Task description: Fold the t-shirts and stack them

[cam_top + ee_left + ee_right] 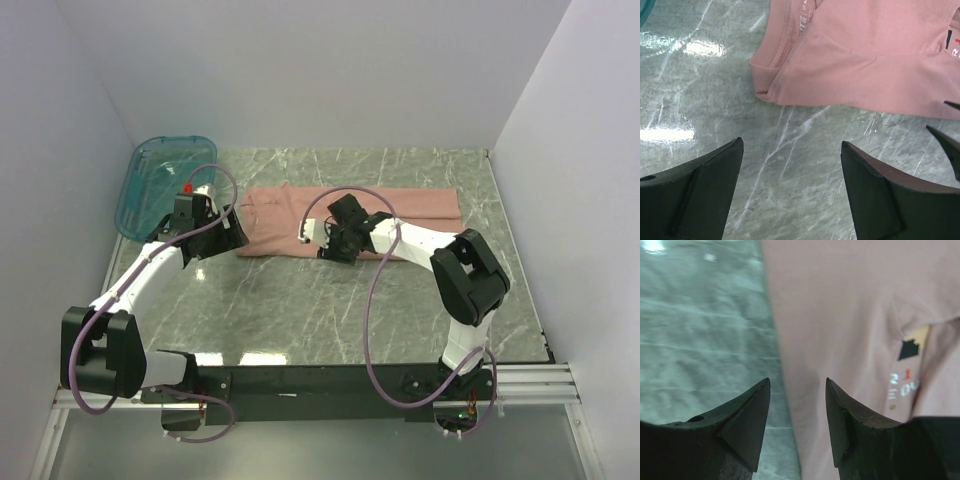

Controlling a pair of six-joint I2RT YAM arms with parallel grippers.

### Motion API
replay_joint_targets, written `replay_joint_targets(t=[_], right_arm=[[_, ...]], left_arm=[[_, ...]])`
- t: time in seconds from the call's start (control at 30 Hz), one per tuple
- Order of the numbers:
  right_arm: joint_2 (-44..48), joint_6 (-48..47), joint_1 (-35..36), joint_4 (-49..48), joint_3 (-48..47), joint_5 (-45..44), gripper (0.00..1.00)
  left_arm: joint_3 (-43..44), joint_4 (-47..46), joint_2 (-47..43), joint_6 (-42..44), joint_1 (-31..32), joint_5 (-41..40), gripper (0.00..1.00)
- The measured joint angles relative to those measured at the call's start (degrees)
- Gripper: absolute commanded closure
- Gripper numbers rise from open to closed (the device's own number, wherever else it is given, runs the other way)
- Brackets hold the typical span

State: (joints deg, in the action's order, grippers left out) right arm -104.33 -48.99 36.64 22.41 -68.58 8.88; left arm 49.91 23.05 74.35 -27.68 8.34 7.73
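Dusty-pink cotton t-shirt (420, 210) lies as a smooth folded band on the glossy grey veined tabletop (300, 300), long axis left-right, ribbed collar leftward. Left gripper (791, 142) and right gripper (797, 381) stand spread, holding nothing.

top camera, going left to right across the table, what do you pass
teal bin → left gripper → pink t-shirt
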Motion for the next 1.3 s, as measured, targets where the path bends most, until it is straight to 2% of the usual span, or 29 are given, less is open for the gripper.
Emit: replay_joint_targets(t=[0.17,0.6,0.87,1.1,1.3], right_arm=[[-0.92,0.09,-0.15,-2.08,0.02,-3.58,0.48],[-1.99,-1.31,-0.46,-1.92,0.76,-4.48,0.5],[-3.61,-2.19,-1.46,-1.77,0.48,-3.28,0.66],[-4.02,-3.06,-2.97,-1.14,0.26,-0.83,0.93],[-4.02,-4.2,-3.54,-0.46,0.11,0.83,0.99]], left_arm=[[0.0,0.02,0.0,0.0,0.0,0.02,0.18],[0.0,0.02,0.0,0.0,0.0,0.02,0.18],[0.0,0.02,-0.26,0.0,0.0,0.02,0.18],[0.0,0.13,-0.26,0.0,0.0,0.02,0.18],[0.0,0.15,-0.26,0.0,0.0,0.09,0.18]])
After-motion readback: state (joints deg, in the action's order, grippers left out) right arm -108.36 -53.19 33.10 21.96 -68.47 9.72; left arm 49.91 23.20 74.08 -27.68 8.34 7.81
